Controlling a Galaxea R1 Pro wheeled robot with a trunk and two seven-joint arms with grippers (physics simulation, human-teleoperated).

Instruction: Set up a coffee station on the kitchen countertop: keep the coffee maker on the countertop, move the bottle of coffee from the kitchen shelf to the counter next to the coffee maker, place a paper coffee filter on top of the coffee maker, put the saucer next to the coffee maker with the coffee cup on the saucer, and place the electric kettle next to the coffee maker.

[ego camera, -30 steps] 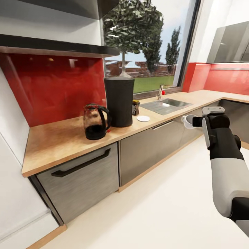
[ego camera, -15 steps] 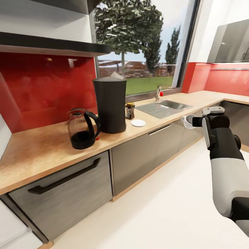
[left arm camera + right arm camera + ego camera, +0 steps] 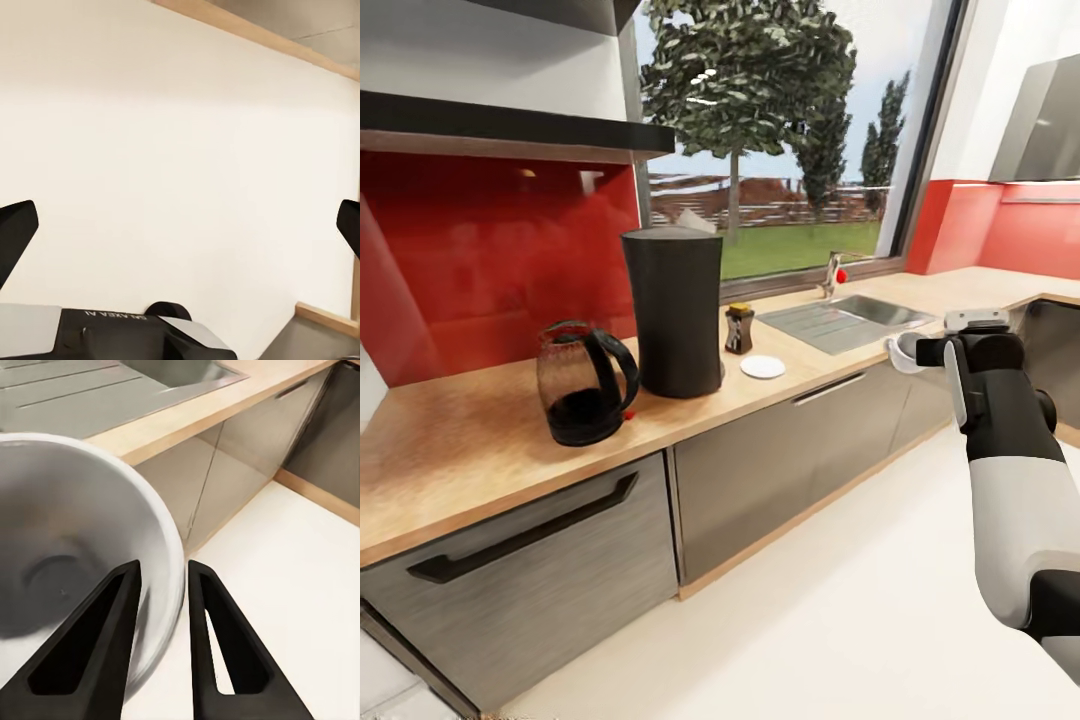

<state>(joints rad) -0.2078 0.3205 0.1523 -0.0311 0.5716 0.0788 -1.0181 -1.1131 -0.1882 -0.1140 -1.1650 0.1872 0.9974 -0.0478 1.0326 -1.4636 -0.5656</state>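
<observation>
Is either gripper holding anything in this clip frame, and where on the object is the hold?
The right gripper pinches the small white rounded coffee cup by its rim wall, one finger inside, one outside. The left gripper is open, holding nothing.

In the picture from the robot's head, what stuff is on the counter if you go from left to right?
electric kettle → coffee maker → bottle of coffee → saucer → sink, then, off the counter's edge, the coffee cup in the right gripper.
</observation>
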